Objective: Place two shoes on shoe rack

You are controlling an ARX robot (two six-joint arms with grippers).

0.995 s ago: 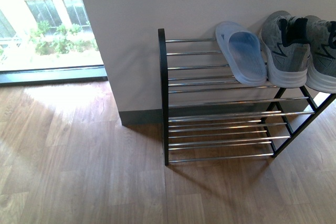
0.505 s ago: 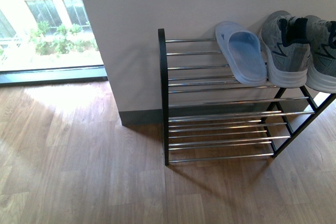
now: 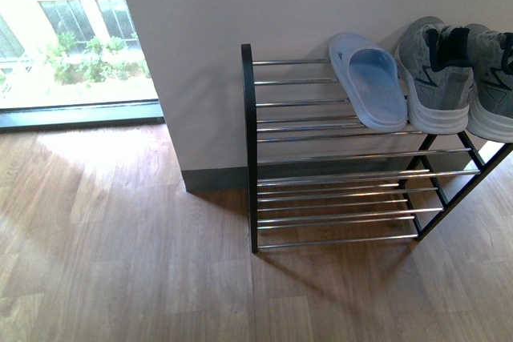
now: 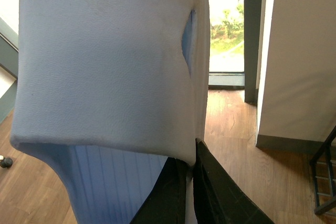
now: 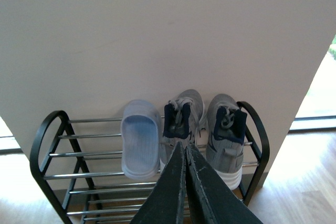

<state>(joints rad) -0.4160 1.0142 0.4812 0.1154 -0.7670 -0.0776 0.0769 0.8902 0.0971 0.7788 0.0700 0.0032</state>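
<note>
A pale wall (image 3: 240, 6) rises behind a wood-plank floor (image 3: 120, 262), with a bright window (image 3: 72, 38) beside the wall showing greenery outside. The shoe rack (image 3: 250, 150), black uprights with chrome bars, stands against the wall.

Neither arm shows in the front view. In the left wrist view the left gripper (image 4: 191, 182) points along the floor toward the window, its dark jaws pressed together on the edge of a pale blue-white slide (image 4: 105, 61) that fills most of that picture. A corner of the rack appears at the picture's edge, well apart from this held slide.

In the right wrist view the right gripper (image 5: 185, 182) faces the rack head-on from above, its jaws pressed together with nothing between them. Its tips line up with the nearer grey sneaker.

On the rack's top tier a second slide (image 3: 369, 82) lies sole-down across the bars, roughly midway along the rack, its toe near the wall. Just beside it, further from the rack's black end post, stands a grey sneaker (image 3: 437, 78) with white sole and navy collar, and touching or almost touching that one stands its mate (image 3: 493, 86), partly cut off by the frame. The lower tiers carry no shoes that show. From the right wrist view the three sit in a row: slide (image 5: 140, 145), sneaker (image 5: 181, 121), sneaker (image 5: 226, 135).
</note>
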